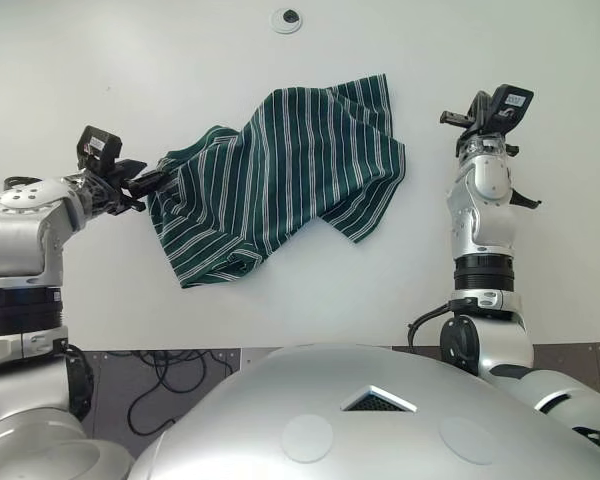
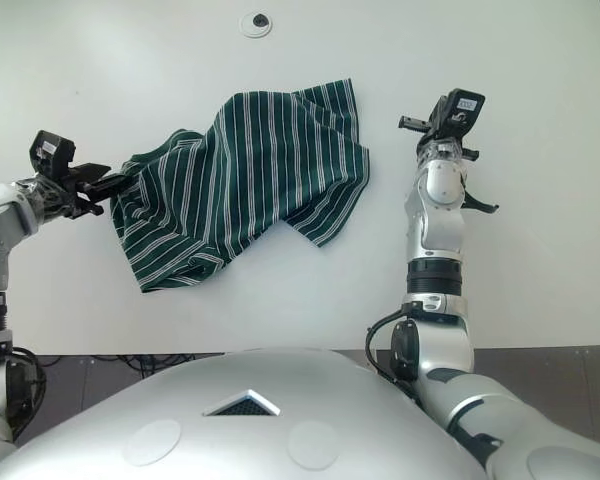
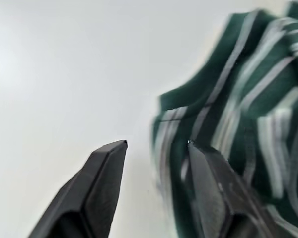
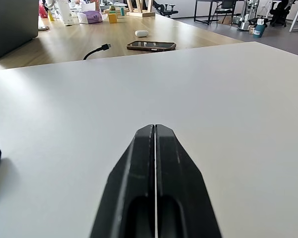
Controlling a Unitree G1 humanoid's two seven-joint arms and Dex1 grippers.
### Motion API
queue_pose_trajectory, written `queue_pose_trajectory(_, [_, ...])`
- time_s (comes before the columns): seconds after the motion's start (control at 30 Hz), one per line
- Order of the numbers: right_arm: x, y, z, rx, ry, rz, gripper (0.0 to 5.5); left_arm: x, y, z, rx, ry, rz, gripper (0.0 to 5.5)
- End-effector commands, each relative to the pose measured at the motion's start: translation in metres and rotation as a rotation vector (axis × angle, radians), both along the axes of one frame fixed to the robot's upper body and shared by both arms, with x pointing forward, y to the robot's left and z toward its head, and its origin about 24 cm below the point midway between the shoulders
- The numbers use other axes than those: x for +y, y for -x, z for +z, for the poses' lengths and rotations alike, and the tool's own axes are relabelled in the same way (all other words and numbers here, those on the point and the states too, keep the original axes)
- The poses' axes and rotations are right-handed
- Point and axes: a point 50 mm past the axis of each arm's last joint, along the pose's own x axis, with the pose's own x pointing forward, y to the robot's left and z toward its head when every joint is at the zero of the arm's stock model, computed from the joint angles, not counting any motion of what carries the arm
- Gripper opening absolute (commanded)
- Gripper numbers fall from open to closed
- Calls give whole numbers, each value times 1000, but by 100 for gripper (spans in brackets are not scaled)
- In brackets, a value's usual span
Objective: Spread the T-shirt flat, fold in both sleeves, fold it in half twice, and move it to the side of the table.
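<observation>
Green cloth with thin white stripes made up the T-shirt [image 1: 280,180], which lay rumpled and partly doubled over on the white counter [image 1: 130,60], well in from the near edge and a little to the left of the middle. At the shirt's left edge sat the left hand [image 3: 157,145], its two dark fingers [image 3: 107,163] spread apart. The hem of the fabric lay in the gap between them, with one finger against the cloth and the other over bare counter. From there the shirt rose toward the far side in a bunched fold, and one loose corner trailed back toward the near edge on its right. A small round white fitting [image 1: 287,20] with a dark centre sat on the counter beyond the shirt, toward the far edge. To the right of the shirt and clear of it, the right hand [image 4: 154,130] hung over bare counter, its fingers pressed together with nothing between them. Past the counter's far edge stood a wooden table [image 4: 89,44] with a dark phone [image 4: 151,45] lying on it.
</observation>
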Motion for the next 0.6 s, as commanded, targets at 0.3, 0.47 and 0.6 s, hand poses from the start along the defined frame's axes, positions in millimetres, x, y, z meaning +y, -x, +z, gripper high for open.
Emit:
queue_pose_trajectory(0.3, [5,-3,-1,17,-24,-5,0,-16,10,-12,65,115,-81,201])
queue_pose_trajectory(0.47, [6,-5,1,10,-26,-3,0,-15,6,-15,11,41,-85,136])
queue_pose_trajectory(0.6, [5,-7,5,-8,-17,4,0,-15,-4,0,-96,20,-114,75])
